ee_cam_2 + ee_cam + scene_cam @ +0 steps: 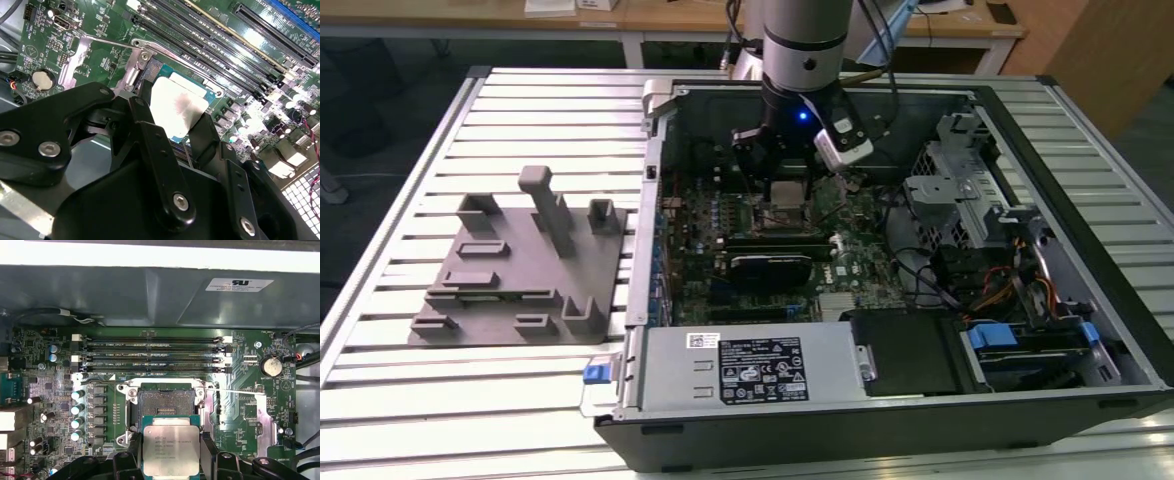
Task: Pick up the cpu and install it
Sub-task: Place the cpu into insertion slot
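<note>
The cpu (pixel 171 446), a flat square chip with a silvery top, sits between the black fingers (pixel 131 452) of my gripper (pixel 170 455), which is shut on two opposite edges of it. In the second wrist view the cpu (pixel 176 102) shows pale between the two fingers (pixel 202 132), just over the motherboard. The open black socket (pixel 165 401) lies directly beside the chip, its frame bare. In the exterior view my gripper (pixel 783 185) hangs inside the open computer case with the cpu (pixel 787 196) at its tip.
Memory slots (pixel 150 355) run along the socket's far side, and a swung-open metal load plate (pixel 265 420) lies beside it. A black card (pixel 774 265), a power supply (pixel 747 365) and a drive cage (pixel 967 185) crowd the case. A grey fixture plate (pixel 520 265) stands at the exterior view's left.
</note>
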Robot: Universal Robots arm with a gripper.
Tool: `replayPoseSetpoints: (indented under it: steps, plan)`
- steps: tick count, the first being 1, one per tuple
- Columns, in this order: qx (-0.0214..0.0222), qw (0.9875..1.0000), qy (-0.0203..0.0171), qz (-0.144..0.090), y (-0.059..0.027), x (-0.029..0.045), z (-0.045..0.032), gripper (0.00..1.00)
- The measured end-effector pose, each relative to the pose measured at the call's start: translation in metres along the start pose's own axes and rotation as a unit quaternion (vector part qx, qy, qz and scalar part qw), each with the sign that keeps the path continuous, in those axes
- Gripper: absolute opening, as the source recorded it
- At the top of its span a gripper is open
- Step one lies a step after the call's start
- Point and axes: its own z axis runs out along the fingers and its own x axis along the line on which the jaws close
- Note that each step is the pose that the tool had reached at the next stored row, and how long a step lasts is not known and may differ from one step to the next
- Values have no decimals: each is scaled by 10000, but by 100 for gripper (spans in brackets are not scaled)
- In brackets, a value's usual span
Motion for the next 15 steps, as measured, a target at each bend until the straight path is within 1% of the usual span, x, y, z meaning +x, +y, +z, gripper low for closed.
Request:
replayPoseSetpoints:
  steps: [8, 15]
  plan:
    - [0, 10000, 0, 5, 1, 0, 1, 54]
    - [10, 9997, -5, 229, 1, 0, 1, 54]
